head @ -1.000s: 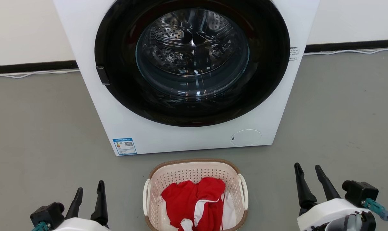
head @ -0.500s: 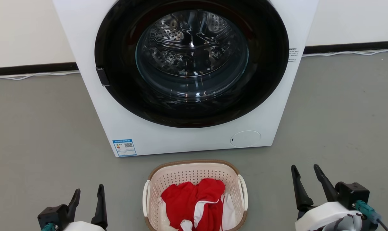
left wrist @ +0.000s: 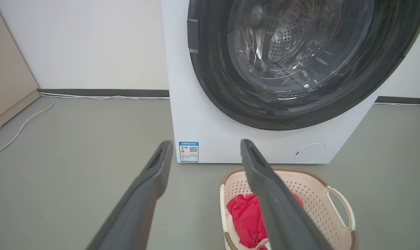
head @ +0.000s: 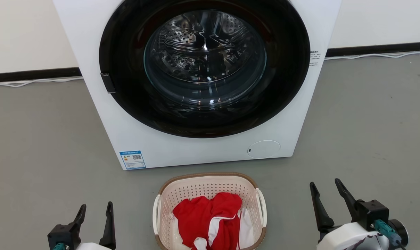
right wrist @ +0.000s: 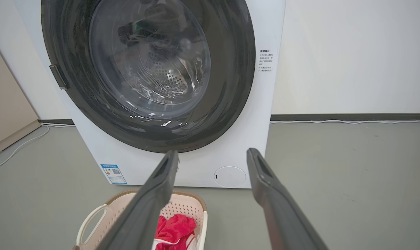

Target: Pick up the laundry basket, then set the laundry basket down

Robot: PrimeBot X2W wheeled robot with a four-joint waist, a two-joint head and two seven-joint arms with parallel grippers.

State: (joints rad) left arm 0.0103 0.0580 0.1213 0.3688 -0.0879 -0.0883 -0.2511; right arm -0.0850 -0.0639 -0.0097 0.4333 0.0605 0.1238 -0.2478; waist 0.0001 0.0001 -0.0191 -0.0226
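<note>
The laundry basket [head: 206, 187] sits on the floor [head: 39, 139], between my left claw [head: 96, 205] and right claw [head: 325, 183]. Both claws are spread, empty, equally near. One loop handle faces each claw.

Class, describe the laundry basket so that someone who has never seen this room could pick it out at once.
Find the big white washing machine with its round dark door. On the grey floor just in front of it stands the laundry basket: small, cream, perforated, brown-rimmed, with white loop handles, holding red and white clothes.
</note>
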